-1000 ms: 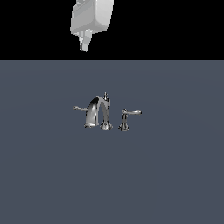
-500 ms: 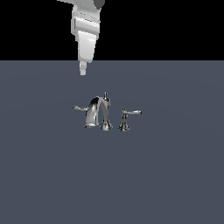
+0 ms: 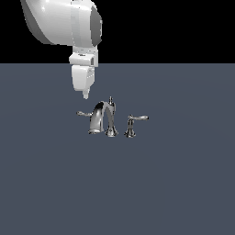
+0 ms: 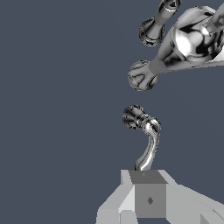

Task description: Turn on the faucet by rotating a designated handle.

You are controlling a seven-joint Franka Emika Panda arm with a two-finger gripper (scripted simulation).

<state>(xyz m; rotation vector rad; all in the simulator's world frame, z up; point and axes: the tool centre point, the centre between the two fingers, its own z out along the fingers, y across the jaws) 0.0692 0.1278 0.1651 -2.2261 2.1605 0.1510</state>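
My white gripper [image 3: 85, 95], jaws hidden so I cannot tell their spread, hangs just above the thin chrome lever handle [image 3: 83, 114], lying crosswise at the shiny chrome faucet's [image 3: 103, 118] left.

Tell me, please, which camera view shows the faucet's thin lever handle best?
The wrist view: the handle fills mid-frame, its curved lever and small base clear, just ahead of the gripper. The exterior view shows that handle only as a tiny sliver beside the spout.

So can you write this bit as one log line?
phase: approach | gripper: above handle, no contact | faucet: untouched
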